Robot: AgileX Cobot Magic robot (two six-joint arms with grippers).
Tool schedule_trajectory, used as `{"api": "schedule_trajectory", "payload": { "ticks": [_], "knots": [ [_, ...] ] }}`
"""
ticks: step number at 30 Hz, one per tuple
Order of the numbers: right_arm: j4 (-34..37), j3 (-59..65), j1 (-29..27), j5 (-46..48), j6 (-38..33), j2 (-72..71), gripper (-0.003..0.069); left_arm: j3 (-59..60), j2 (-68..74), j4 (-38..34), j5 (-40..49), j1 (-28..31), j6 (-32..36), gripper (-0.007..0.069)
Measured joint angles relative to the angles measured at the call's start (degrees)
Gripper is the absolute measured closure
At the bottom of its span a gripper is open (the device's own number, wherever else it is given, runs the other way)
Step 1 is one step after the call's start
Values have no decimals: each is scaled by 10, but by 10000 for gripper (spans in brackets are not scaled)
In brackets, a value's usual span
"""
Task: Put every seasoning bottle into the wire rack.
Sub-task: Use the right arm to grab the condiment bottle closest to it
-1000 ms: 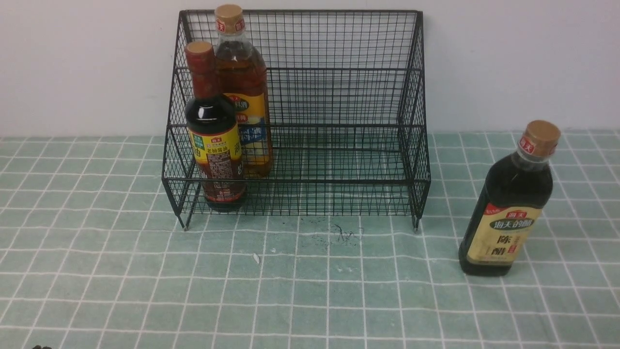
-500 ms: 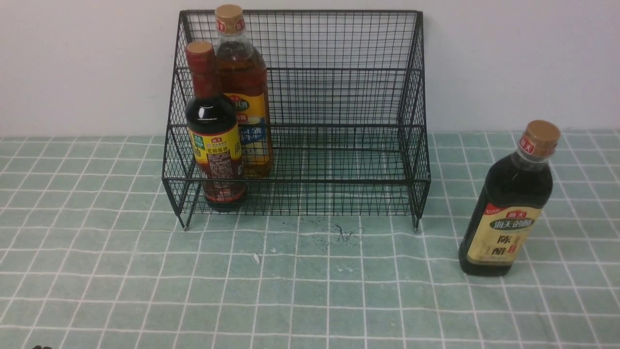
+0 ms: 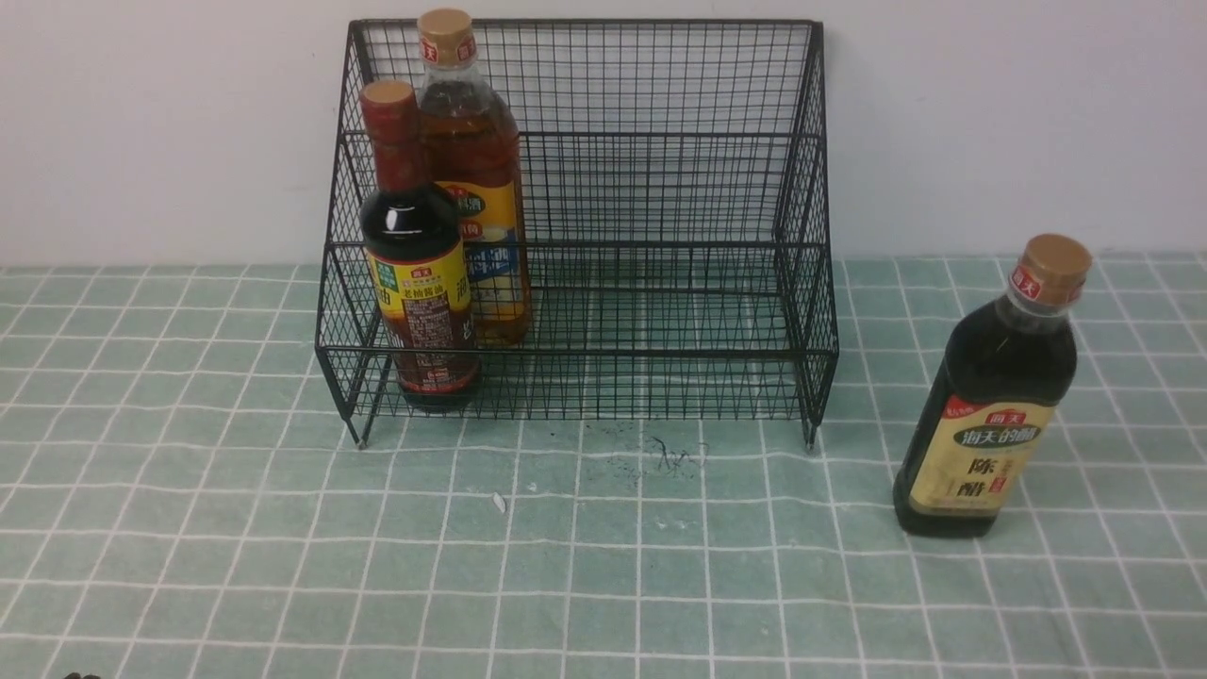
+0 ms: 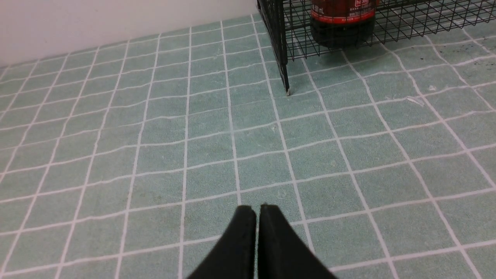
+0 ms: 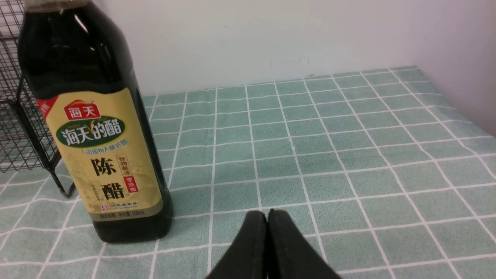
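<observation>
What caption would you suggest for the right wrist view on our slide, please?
Shut right gripper over the green checked tablecloth, near the upright dark vinegar bottle standing outside the wire rack.

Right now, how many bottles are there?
3. In the rack, at its left: the amber bottle behind, the red-necked bottle in front. The dark bottle stands on the cloth, right of it.
</observation>
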Motion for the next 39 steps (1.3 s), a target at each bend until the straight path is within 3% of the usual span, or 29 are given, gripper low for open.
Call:
{"api": "schedule_trajectory", "payload": {
  "ticks": [4,11,18,24,31,32,34,37,39],
  "knots": [
    [13,3,1,-31,13,0,673,0,0,0,0,0,0,631],
    [111,3,5,-235,87,0,673,0,0,0,0,0,0,631],
    [124,3,5,-335,84,0,673,0,0,0,0,0,0,631],
    [90,-41,11,-355,170,2,673,0,0,0,1,0,0,631],
    [-214,-241,52,-302,310,180,673,0,0,0,1,0,0,631],
    [-223,-249,53,-302,322,187,673,0,0,0,1,0,0,631],
    [-353,-295,77,-310,391,292,669,0,0,0,1,0,0,631],
    [-448,-325,89,-328,442,375,653,0,0,0,1,0,0,631],
    [-523,-356,92,-355,501,468,604,0,0,0,1,0,0,631]
  ]
}}
